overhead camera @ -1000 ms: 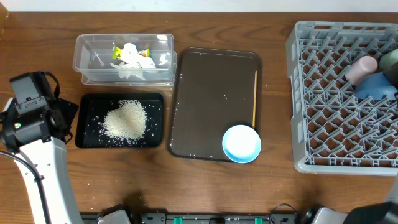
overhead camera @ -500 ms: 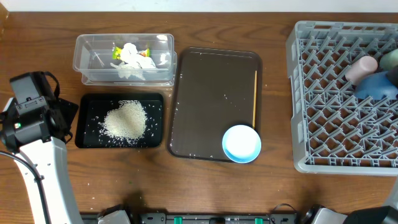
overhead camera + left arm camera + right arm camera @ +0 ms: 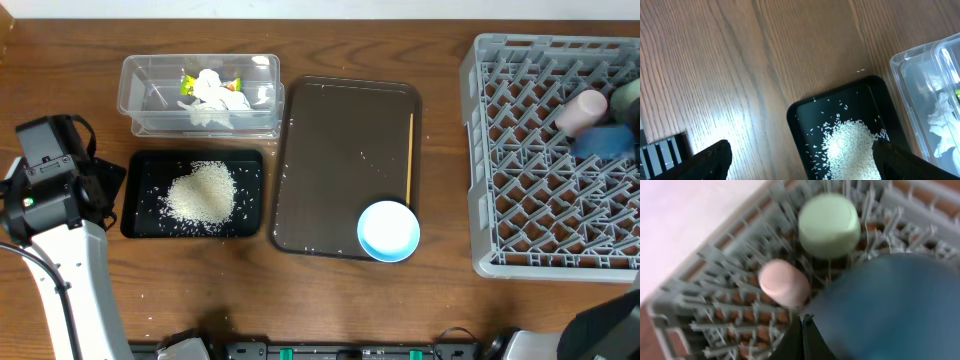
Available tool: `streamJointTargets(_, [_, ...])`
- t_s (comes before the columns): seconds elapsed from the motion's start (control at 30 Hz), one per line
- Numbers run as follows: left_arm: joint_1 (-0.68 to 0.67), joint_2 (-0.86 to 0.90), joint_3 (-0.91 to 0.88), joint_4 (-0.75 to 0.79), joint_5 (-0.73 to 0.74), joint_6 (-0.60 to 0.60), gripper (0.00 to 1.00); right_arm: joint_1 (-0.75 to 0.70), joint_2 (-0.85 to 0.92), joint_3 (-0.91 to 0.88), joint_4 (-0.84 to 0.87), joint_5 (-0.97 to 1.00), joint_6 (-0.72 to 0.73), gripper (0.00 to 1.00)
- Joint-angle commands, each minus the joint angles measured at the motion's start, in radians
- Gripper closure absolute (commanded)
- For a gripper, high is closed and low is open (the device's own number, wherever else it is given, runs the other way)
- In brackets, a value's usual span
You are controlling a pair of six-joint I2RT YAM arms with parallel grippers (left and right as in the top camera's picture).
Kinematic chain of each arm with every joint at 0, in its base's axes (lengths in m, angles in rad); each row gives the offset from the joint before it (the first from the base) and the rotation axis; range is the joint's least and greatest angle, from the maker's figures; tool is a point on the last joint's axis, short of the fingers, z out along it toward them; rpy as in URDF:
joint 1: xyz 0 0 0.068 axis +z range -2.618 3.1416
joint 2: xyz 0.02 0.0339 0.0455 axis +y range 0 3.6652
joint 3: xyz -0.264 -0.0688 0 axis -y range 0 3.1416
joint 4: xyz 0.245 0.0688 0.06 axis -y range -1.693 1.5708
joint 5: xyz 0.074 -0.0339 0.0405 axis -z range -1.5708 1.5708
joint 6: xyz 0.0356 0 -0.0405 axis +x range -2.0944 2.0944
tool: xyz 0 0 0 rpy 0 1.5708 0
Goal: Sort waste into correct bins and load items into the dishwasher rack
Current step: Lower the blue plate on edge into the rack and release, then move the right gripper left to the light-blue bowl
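Observation:
The grey dishwasher rack (image 3: 480,150) at the right holds a pink cup (image 3: 581,110), a mint-green bowl (image 3: 628,97) and a blue plate (image 3: 605,142). In the right wrist view my right gripper (image 3: 802,325) is shut on the left rim of the blue plate (image 3: 890,305), just below the pink cup (image 3: 784,282). A small light-blue bowl (image 3: 388,231) and a chopstick (image 3: 410,155) lie on the brown tray. Rice (image 3: 201,192) is heaped in the black tray (image 3: 135,220). Tissue (image 3: 215,88) and wrapper (image 3: 187,82) lie in the clear tub (image 3: 135,100). My left gripper (image 3: 805,157) hangs open above the black tray's left end.
The brown serving tray (image 3: 340,160) lies in the middle of the wooden table, between the bins and the rack. The left arm's white body (image 3: 60,270) fills the lower left corner. Stray rice grains (image 3: 860,70) lie on the wood beside the black tray.
The blue plate in the rack has shifted and shows less of its face than before. The left arm, the bins and the light-blue bowl have not moved.

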Motion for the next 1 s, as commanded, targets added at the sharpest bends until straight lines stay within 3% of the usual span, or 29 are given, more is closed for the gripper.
streamJointTargets(0.0, [0.004,0.003,-0.001,-0.004,-0.005,-0.002,0.08,0.004,-0.008,0.004,-0.028,0.039,0.002,0.99])
streamJointTargets(0.43, [0.004,0.003,-0.001,-0.004,-0.005,-0.002,0.08,0.007,-0.086,0.004,-0.076,0.016,0.043,0.99])
streamJointTargets(0.63, [0.004,0.003,-0.001,-0.004,-0.005,-0.002,0.08,0.013,-0.135,0.004,-0.084,-0.221,0.016,0.98])
streamJointTargets(0.7, [0.004,0.003,-0.001,-0.004,-0.005,-0.002,0.08,0.030,-0.144,0.004,-0.080,-0.350,-0.024,0.89])
streamJointTargets(0.83, [0.004,0.003,-0.001,-0.004,-0.005,-0.002,0.08,0.119,-0.146,0.004,-0.090,-0.470,-0.087,0.56])
streamJointTargets(0.97, [0.004,0.003,-0.001,-0.004,-0.005,-0.002,0.08,0.301,-0.144,0.004,-0.125,-0.363,-0.116,0.49])
